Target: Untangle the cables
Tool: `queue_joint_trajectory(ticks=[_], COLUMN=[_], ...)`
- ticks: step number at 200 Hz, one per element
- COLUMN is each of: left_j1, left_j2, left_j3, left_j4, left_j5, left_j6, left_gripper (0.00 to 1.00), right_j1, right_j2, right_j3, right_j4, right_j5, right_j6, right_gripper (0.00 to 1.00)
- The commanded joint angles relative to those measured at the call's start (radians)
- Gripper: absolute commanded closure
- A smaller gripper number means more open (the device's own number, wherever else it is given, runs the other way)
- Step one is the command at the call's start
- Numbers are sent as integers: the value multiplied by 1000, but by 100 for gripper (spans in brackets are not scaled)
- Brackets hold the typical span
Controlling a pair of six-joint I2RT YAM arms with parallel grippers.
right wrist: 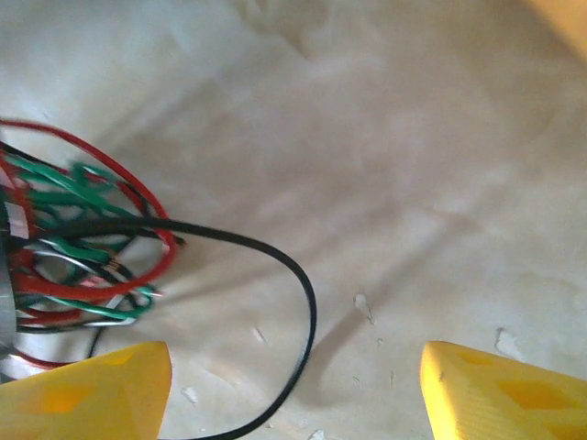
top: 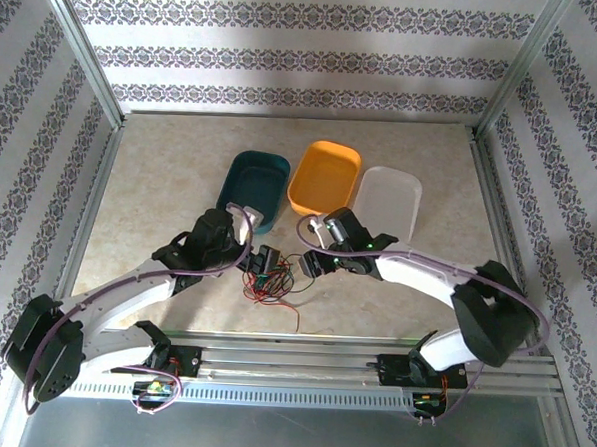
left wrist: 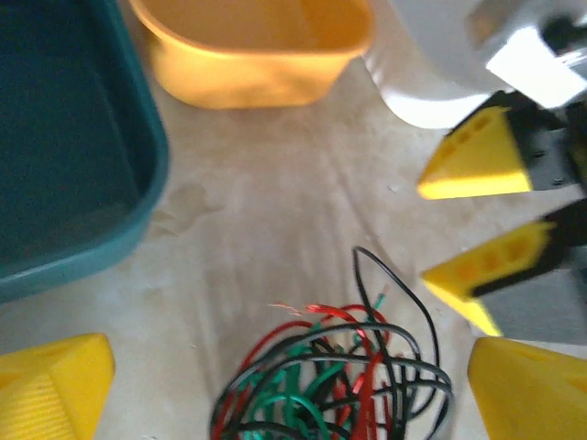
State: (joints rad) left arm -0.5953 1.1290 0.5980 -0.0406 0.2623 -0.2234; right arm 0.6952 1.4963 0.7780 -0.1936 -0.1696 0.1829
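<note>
The left tool (left wrist: 289, 367) hangs with its two yellow fingers spread wide, released and holding nothing, one finger on each side of the cables (left wrist: 321, 394). That straddle looks deliberate. The tangle sits below the gap, so lowering the tool and then closing would pinch the bundle and pin it against the worktop (top: 171, 177) while the other arm pulls.

The right tool (right wrist: 293, 367) faces it from the right, just beside the pile. Its fingers are also apart and grip nothing, and the left wrist view shows a clear gap between its two yellow tips. On its own camera a black loop (right wrist: 307, 293) lies between those fingers. It bulges out of the bundle to the right, away from the red and green strands. I judge that this is why the tool is held here rather than over the knot: a free loop at the edge is the easiest strand to catch alone.

The cables lie as one small knot of black, red and green wire on the worktop. They are near the arms and roughly centred between them, with a few red strands trailing toward the near edge.

On the far side of them three trays stand in a row: a teal tray (top: 252, 186) on the left, an orange tray (top: 326, 177) in the middle and a white tray (top: 388, 203) on the right. I can see nothing in the teal and orange ones. They are probably laid out to receive the sorted wires, though nothing here confirms that. No strand is separated yet, so the task looks to be at its start.
</note>
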Motion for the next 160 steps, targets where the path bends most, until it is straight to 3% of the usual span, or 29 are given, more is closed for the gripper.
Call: queue_joint_trajectory(ticks=[1, 41, 80, 160], left_j1=[-54, -112, -133, -173], left_j2=[43, 81, 121, 256], left_j3=[33, 0, -51, -104], left_j4=[-102, -66, 9, 128], left_j5=[34, -59, -252, -298], left_j6=[52, 46, -1, -13], left_gripper=[11, 17, 26, 41], right_j1=[16, 23, 63, 109], right_j2=[55, 139, 219, 296], right_j3=[48, 83, 144, 187], right_j4=[-21, 0, -18, 15], right_j5=[22, 59, 148, 263], right_j6=[30, 35, 6, 12], right_gripper=[29, 30, 33, 52])
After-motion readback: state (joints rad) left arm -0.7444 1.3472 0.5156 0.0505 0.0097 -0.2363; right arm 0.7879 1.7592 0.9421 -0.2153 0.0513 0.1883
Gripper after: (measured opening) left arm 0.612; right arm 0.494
